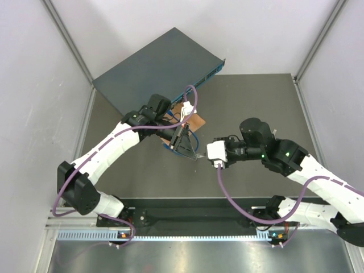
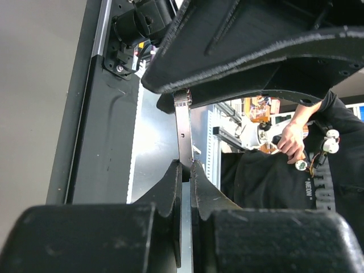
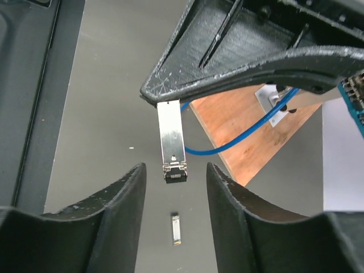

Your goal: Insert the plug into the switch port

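White-shelled arms point(image 1: 109, 147) with black joints, purple cables point(image 1: 227, 196), matte black jaws.

ok so here's what I can't really see. On the left wrist cam the plug point(image 2: 183, 133) vanishes at both ends, the bottom inside my left gripper point(image 2: 186, 170) and the top behind my right gripper point(image 2: 181, 98). Right wrist cam is the same deal: its upper end is tucked under a left finger, the blue cable point(image 3: 239, 142) runs off behind that finger too, and the switch point(image 3: 355, 99) is just a sliver cut by the frame edge. There's a silver bit point(image 3: 176, 228) on the table, too small to tell what it is. From above, the ports point(image 1: 215, 69) are too tiny to count, the wooden board point(image 1: 195, 120) is mostly under my left wrist, and my right arm point(image 1: 341, 193) runs out of frame.
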